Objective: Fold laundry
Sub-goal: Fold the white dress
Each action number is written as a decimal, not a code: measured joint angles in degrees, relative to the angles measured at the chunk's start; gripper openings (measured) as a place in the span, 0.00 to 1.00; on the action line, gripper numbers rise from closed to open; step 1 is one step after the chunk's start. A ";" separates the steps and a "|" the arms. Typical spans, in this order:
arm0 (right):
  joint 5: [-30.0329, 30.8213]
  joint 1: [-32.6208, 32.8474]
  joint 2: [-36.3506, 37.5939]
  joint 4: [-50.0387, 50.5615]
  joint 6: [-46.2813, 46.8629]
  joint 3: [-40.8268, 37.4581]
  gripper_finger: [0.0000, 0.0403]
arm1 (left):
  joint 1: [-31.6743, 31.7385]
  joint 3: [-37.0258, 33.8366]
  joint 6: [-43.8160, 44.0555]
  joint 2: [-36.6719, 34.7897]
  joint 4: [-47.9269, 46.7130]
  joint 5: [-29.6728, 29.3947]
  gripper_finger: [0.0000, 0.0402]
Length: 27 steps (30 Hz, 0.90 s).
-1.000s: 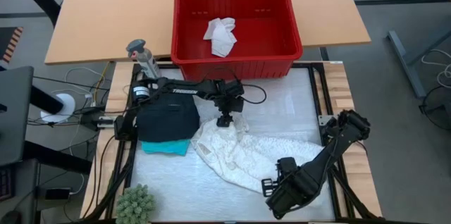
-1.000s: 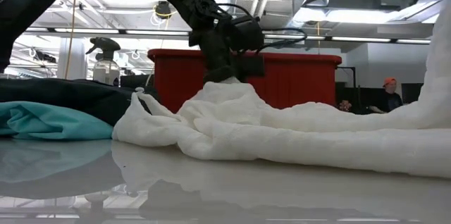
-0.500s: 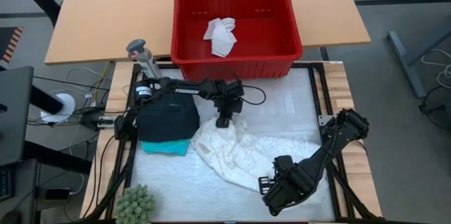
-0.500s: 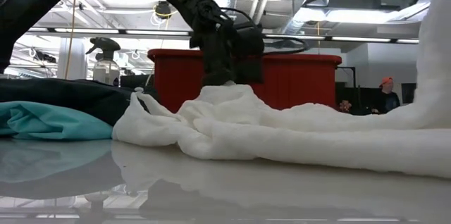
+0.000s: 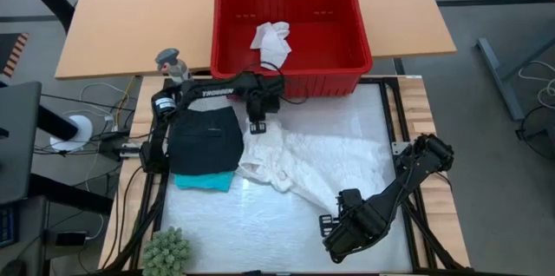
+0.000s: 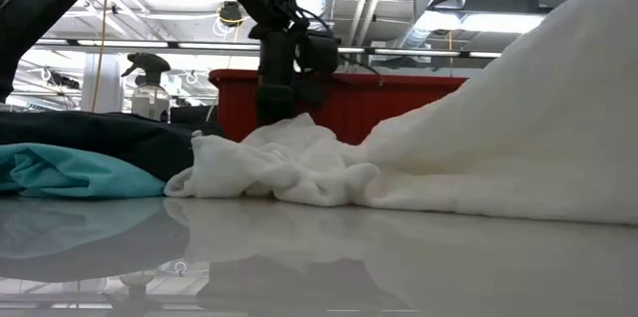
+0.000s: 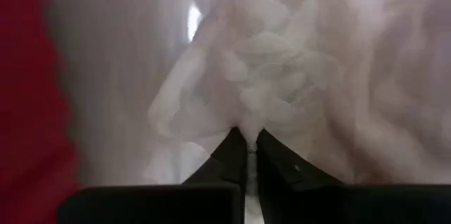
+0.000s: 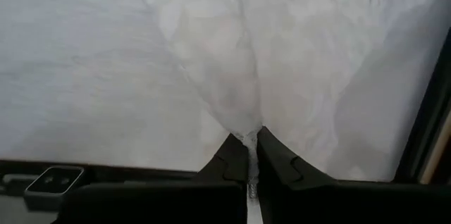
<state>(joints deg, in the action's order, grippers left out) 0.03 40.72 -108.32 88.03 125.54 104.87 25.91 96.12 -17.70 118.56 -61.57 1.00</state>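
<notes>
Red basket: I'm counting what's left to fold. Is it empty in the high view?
No, one crumpled white cloth lies inside the red basket.

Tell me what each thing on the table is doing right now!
White garment: spread out, pinched at two ends.
Left end effector: shut on the white garment, near the red basket.
Right end effector: shut on the white garment's other end.
Black garment: folded, lying on the teal garment.
Teal garment: folded, underneath.
Red basket: upright, holding one crumpled white cloth.
</notes>
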 joint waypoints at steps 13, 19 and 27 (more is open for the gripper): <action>2.23 -13.42 0.73 2.16 -5.28 -7.87 0.08 | -1.02 0.00 0.61 0.00 -2.88 7.19 0.01; 1.46 -22.43 0.70 1.92 -17.13 -11.90 0.08 | -0.86 0.00 -0.58 0.00 -6.55 3.70 0.01; 3.47 -32.97 0.70 1.97 -29.28 -20.65 0.09 | -0.19 0.00 -1.98 0.00 -7.95 3.67 0.01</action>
<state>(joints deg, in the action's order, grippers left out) 3.51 7.75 -107.61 90.00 96.26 84.22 25.71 96.12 -19.68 118.56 -69.52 4.67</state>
